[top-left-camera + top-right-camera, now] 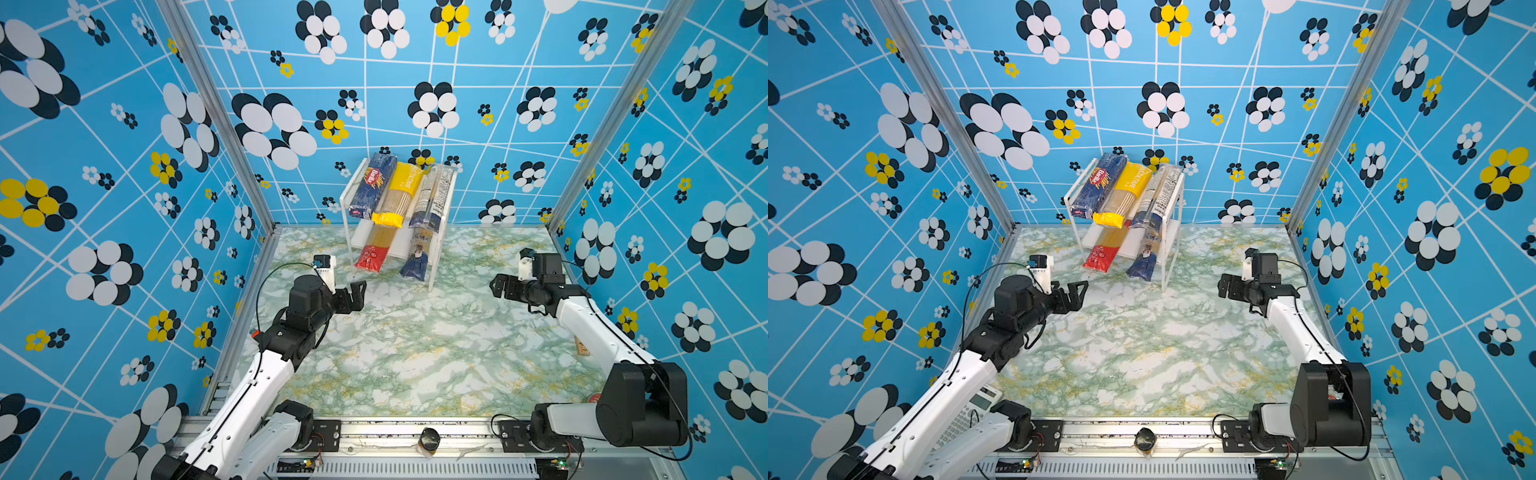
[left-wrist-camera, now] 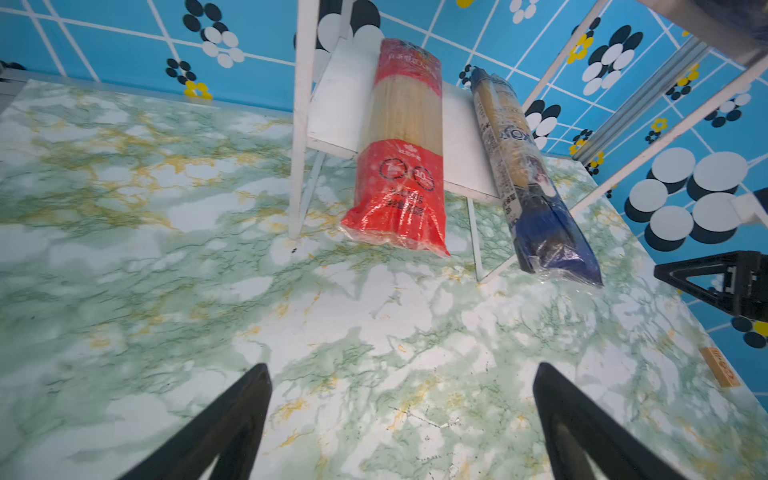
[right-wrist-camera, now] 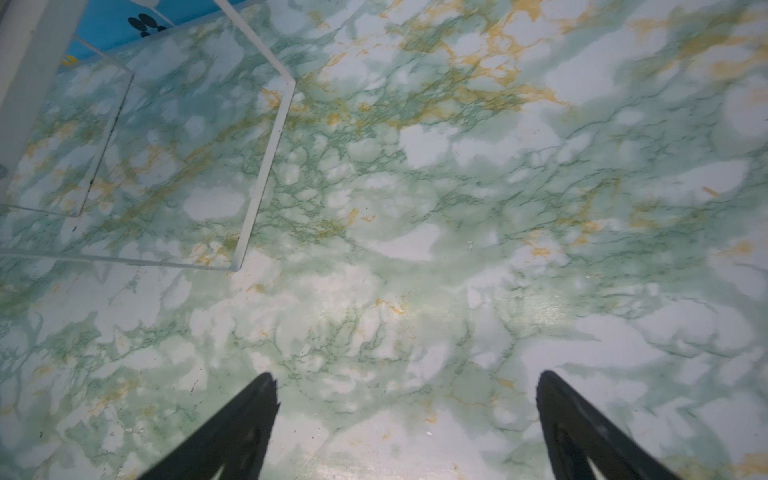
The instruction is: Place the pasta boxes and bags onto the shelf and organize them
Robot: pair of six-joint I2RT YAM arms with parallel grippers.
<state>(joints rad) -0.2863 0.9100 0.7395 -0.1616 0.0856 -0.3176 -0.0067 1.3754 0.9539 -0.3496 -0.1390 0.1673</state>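
At 12 o'clock on the table (12 = back wall in both top views): we log the shelf (image 1: 397,244), standing upright near the back edge of the table (image 1: 415,353).
Top tier: we count three packs side by side, lengthwise front to back. The box (image 1: 372,185) is on the 9 o'clock side, the yellow bag (image 1: 397,195) in the middle, the white-label bag (image 1: 432,197) on the 3 o'clock side. Their front ends stick out past the board.
Bottom tier: we count two packs, apart from each other. The red bag (image 1: 374,249) is toward 9 o'clock, the gold-label bag (image 1: 417,259) toward 3 o'clock.
Overhang: in the left wrist view both lower bags (image 2: 401,145) (image 2: 523,166) reach beyond the board's front edge. We cannot tell whether their ends touch the table.
Left claw (image 1: 360,296): at 10 o'clock from table centre, just short of the red bag. Jaws wide, nothing between them (image 2: 401,368).
Right claw (image 1: 494,289): at 2 o'clock, well apart from the shelf. Jaws wide, holding nothing, only tabletop below (image 3: 405,375).
Block (image 1: 582,347): a small tan block at 3 o'clock by the right wall.
Jar (image 1: 429,440): at 6 o'clock on the front rail.
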